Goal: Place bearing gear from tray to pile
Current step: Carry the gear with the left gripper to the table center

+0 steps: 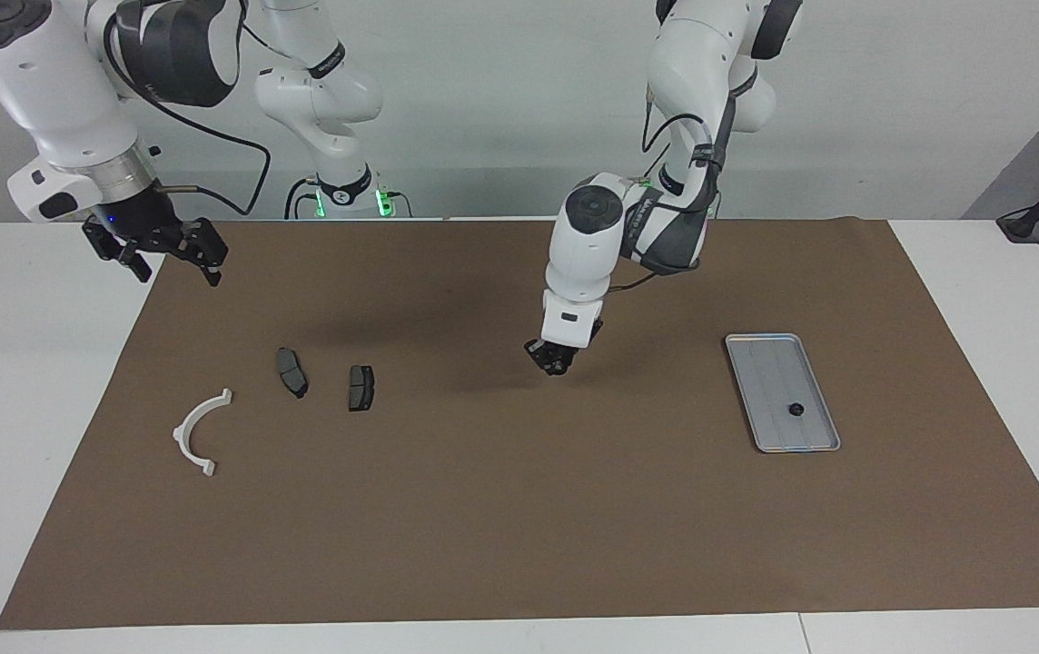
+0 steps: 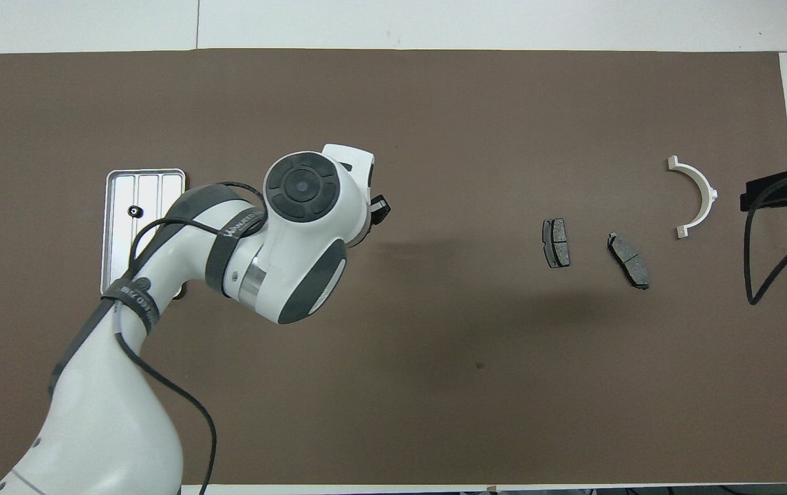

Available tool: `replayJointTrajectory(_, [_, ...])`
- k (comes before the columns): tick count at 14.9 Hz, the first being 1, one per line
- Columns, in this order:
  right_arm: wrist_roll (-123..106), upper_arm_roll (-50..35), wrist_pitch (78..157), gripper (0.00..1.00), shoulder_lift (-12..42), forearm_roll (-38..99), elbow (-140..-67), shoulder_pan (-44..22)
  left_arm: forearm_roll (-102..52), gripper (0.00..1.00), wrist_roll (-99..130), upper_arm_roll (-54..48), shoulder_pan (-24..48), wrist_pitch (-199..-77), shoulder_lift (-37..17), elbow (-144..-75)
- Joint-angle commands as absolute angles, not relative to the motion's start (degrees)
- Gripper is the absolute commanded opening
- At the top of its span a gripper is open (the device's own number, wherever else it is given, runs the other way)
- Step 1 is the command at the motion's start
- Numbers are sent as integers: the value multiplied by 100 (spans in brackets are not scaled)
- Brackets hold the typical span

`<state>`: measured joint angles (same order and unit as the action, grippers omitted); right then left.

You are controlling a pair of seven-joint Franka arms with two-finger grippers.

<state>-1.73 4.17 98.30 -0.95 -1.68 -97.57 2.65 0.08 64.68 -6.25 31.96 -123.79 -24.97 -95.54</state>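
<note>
The silver tray [image 1: 763, 368] lies on the brown mat toward the left arm's end; it also shows in the overhead view [image 2: 159, 187]. A small dark bearing gear [image 1: 794, 409] lies in it [image 2: 134, 211]. The pile is toward the right arm's end: a white half-ring bracket [image 1: 197, 431] [image 2: 699, 196] and two dark brake pads [image 1: 291, 372] [image 1: 361, 388]. My left gripper [image 1: 554, 359] hangs low over the mat between the tray and the pads, apart from both. My right gripper [image 1: 161, 256] is open and empty, raised over the mat's edge at the right arm's end, where the arm waits.
The brown mat [image 1: 519, 527] covers most of the white table. The left arm's elbow and forearm [image 2: 297, 234] hide part of the tray in the overhead view. A black cable [image 2: 755, 275] hangs by the right gripper.
</note>
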Motion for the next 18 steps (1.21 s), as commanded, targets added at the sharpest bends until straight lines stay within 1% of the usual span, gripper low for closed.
replayJointTrajectory(1, [-360, 360, 10011, 100, -176, -149, -9905, 396, -18, 0, 6705, -510, 3444, -12304, -2987, -9062])
replayJointTrajectory(3, [-369, 360, 10028, 100, -185, -149, -9914, 396, -9, 0, 6872, -510, 3542, -12322, -3155, -9044])
replayJointTrajectory(5, [-369, 360, 10028, 100, -202, -149, -9975, 396, -17, 0, 6995, -510, 3559, -12366, -3181, -9035])
replayJointTrajectory(7, [-369, 360, 10098, 100, -228, -149, -10028, 396, -9, 0, 7224, -501, 3708, -12323, -3374, -8782])
replayJointTrajectory(18, [-422, 360, 10213, 100, -158, -149, -10081, 431, 35, 1, 7418, -501, 3885, -12489, -3437, -8921])
